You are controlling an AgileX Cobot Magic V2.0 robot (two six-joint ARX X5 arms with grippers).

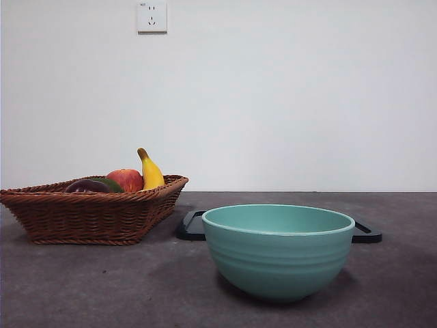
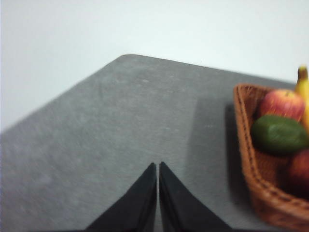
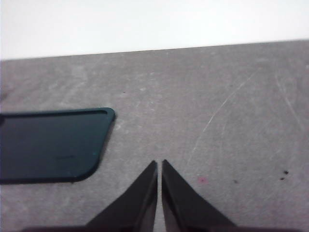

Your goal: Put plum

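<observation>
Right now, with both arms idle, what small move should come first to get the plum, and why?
Probably swing the left end effector toward the basket and open it. Its jaws are shut over bare table, and the plum lies in the basket's near corner beside the green fruit, closer to this arm than the right.

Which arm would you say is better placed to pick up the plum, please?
Left. The left pincer looks onto the basket holding the plum; the right pincer faces only the dark tray.

The grey table (image 1: 82, 287) carries a wicker basket (image 1: 89, 212), teal bowl (image 1: 278, 253) and dark tray (image 3: 48, 145).
</observation>
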